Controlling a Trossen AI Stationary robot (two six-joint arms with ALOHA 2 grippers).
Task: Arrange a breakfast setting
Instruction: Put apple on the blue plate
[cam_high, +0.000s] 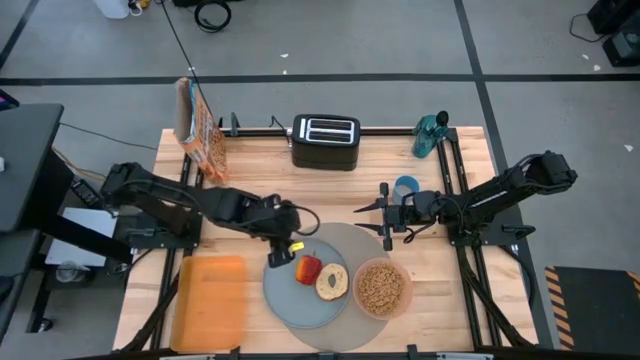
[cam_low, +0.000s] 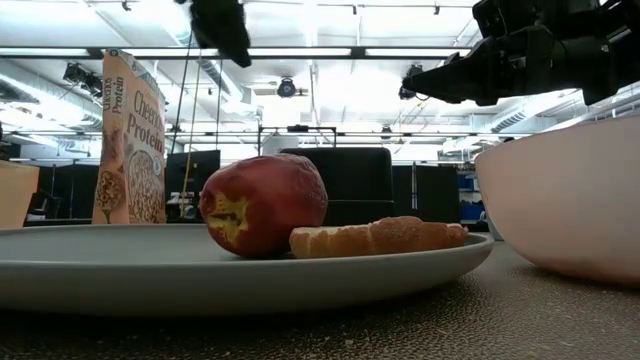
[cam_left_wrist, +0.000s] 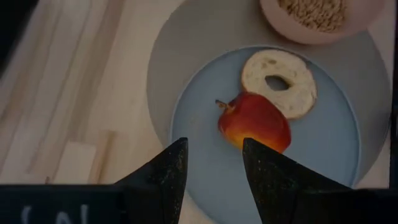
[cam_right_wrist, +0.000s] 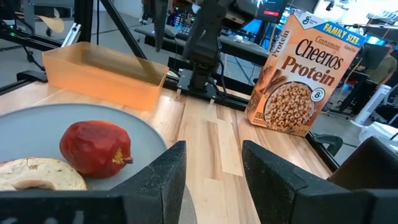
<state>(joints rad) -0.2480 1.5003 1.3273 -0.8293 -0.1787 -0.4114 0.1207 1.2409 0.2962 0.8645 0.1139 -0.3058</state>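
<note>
A red apple (cam_high: 308, 269) and a halved bagel (cam_high: 332, 282) lie side by side on a grey plate (cam_high: 300, 305). The plate rests on a large round grey mat (cam_high: 352, 240). A pink bowl (cam_high: 381, 288) holding cereal stands on the mat's right part. My left gripper (cam_high: 283, 245) hovers over the plate's far left rim. It is open and empty, with the apple (cam_left_wrist: 254, 121) just beyond its fingertips. My right gripper (cam_high: 388, 215) is open and empty, above the mat's far right edge. No spoon shows.
A black toaster (cam_high: 325, 141) stands at the far middle. A cereal box (cam_high: 200, 135) stands at the far left, and an orange tray (cam_high: 210, 300) lies at the near left. A blue cup (cam_high: 406, 187) and a teal bottle (cam_high: 430, 135) stand at the far right.
</note>
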